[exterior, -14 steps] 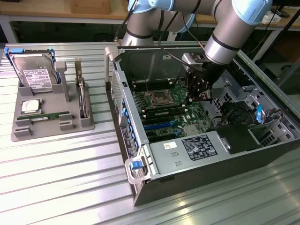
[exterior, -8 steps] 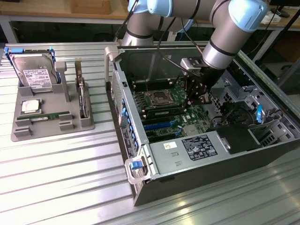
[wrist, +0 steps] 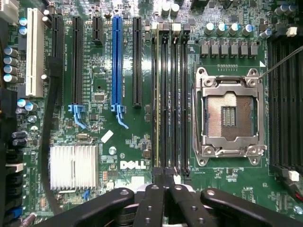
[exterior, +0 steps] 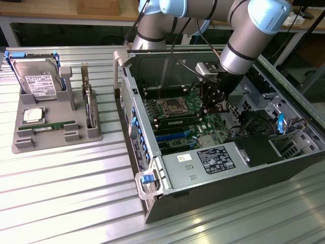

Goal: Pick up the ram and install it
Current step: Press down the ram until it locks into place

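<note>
Where ram [wrist: 157,94] sits slotted, gripper [wrist: 165,187] hangs over its end w/ fingers pressed together.

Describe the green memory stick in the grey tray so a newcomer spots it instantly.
Find the grey plastic tray at the exterior view's left of the open computer case. Along its near edge lies a long, thin green circuit-board stick, beside the square silver processor chip. It alone is narrow and green.

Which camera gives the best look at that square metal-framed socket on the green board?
The wrist view: it looks straight down on the processor socket, showing its metal frame and empty centre. The exterior view shows the same socket from the side, at a slant, inside the open computer case.
</note>
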`<control>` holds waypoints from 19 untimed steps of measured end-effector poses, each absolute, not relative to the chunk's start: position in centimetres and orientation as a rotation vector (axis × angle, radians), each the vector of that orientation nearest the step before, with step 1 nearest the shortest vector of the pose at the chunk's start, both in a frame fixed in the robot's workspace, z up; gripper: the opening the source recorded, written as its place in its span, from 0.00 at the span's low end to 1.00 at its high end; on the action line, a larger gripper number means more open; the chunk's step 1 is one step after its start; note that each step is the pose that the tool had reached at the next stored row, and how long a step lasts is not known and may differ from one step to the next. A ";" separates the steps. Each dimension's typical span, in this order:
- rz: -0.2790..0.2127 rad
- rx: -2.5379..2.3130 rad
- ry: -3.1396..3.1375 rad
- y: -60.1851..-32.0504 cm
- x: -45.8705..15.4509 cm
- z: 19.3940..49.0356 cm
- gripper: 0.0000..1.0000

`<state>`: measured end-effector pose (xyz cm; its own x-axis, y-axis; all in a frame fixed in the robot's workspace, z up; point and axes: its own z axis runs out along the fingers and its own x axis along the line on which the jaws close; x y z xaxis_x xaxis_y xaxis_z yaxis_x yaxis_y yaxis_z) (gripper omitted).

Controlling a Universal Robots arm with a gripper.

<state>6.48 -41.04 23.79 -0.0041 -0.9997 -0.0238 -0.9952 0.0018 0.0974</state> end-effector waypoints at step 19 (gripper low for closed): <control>-0.142 2.204 -2.208 -41.4 -5.7 23.1 0.10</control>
<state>-5.73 -41.36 23.09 -0.0037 -0.9987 -0.0513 -0.9970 -0.0002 0.0768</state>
